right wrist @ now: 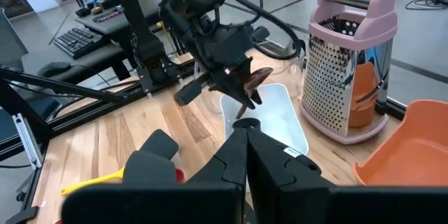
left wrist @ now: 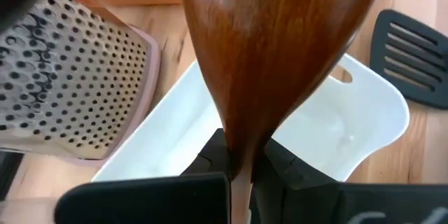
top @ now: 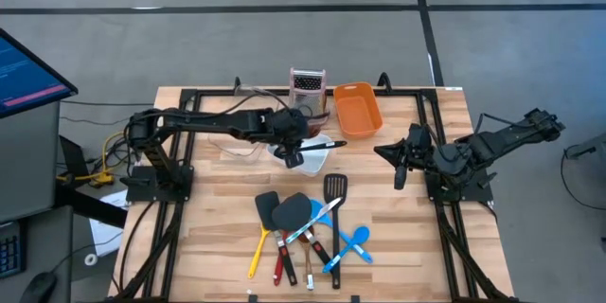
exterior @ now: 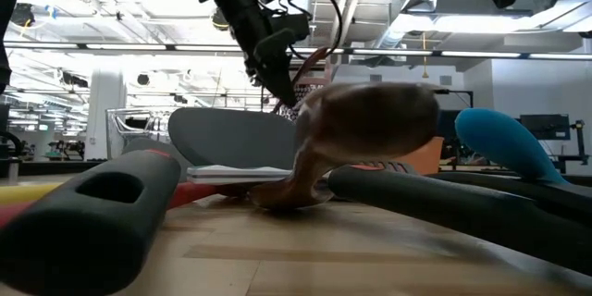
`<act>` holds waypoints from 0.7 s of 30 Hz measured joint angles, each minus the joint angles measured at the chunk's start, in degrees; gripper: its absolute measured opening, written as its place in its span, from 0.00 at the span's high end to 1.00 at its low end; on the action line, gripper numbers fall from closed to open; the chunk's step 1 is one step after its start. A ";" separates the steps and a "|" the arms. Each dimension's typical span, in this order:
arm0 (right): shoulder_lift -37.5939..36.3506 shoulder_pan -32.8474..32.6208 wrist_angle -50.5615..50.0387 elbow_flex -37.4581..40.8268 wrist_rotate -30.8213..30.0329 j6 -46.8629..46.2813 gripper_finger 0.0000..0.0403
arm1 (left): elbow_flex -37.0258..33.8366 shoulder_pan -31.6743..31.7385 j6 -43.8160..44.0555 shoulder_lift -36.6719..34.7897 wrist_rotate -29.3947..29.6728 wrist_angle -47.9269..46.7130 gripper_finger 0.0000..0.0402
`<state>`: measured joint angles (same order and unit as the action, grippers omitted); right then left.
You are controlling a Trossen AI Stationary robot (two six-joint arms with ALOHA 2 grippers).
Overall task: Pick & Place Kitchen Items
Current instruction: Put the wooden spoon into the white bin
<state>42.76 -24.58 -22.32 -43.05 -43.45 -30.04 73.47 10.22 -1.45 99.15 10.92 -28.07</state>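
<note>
Holding the wooden spoon (left wrist: 280, 56) clamped in our left gripper (top: 295, 148), we should lower it squarely into the white tub (left wrist: 350, 126) near the bench's far edge; right gripper (top: 401, 166) waits closed.

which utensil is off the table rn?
The wooden spoon, clamped in the left end effector above the white tub. The other utensils lie piled on the table.

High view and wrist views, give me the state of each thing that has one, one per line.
Left hand: shut on the wooden spoon, above the white tub.
Right hand: shut, holding nothing, waiting at the table's right.
Box grater: upright.
Orange tub: nothing visible inside.
Utensil pile: lying flat on the table.
</note>
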 joint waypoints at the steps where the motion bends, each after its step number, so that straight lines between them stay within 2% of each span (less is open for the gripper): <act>1: 0.00 0.00 -0.03 0.00 -0.02 0.00 1.00 | -0.26 0.00 0.00 0.00 0.00 0.14 0.98; 13: 0.00 0.00 -0.31 0.00 -0.13 0.04 1.00 | -5.51 0.00 0.37 0.00 -1.36 3.91 0.98; 21: 0.02 0.00 -1.29 0.00 -0.10 0.02 1.00 | -8.32 0.00 0.24 0.00 -1.23 10.97 0.87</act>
<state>42.78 -24.58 -23.61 -43.05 -43.55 -30.02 65.16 10.22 -1.21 99.15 9.69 -17.11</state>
